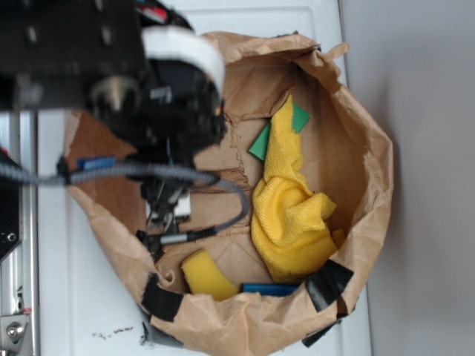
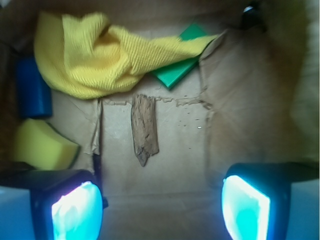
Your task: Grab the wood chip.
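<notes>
gripper (image 2: 160, 200) hangs over the paper bag (image 1: 371, 185) with its jaws wide apart, nothing between them. the wood chip (image 2: 144, 129) lies flat on the bag floor, ahead of the gap between the fingers (image 2: 75, 207) and a bit left of centre, long axis running away from the camera. in the exterior view the arm partly hides the chip.

risks, as judgement:
- chip is thin and flat, so the fingers could close above it or skid it along the paper instead of pinching it.
- torn paper flap (image 2: 95, 127) just left of the chip; the left finger may catch it and grab paper, or drag the bag.
- chip's far end sits near the yellow cloth (image 2: 95, 55) and green block (image 2: 177, 70); overshooting forward could snag the cloth.
- yellow sponge (image 2: 42, 145) and blue block (image 2: 32, 87) sit well left, low risk.
- depth is hard to read from here; pressing too hard could crumple the floor.
</notes>
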Robot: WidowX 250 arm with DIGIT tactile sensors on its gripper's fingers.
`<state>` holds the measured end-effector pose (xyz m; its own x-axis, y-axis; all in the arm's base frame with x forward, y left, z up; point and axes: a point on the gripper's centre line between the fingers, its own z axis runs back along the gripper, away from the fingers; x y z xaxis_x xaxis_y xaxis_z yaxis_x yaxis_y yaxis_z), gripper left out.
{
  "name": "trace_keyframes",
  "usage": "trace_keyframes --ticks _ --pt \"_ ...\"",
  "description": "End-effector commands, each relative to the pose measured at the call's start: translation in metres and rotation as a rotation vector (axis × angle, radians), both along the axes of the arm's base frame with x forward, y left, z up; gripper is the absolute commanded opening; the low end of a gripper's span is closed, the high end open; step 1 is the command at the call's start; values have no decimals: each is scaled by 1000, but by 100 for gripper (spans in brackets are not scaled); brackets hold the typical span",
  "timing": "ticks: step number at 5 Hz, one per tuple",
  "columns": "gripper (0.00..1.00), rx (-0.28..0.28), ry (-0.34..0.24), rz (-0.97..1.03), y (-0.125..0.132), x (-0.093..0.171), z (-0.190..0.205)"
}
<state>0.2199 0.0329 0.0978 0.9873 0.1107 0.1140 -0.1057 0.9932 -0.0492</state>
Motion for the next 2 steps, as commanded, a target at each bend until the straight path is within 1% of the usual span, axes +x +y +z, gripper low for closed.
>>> trace_keyframes --ticks 1,2 --pt "100 35 -42 -33 -16 15 -35" --pt "100 26 -46 -5 -20 28 -44"
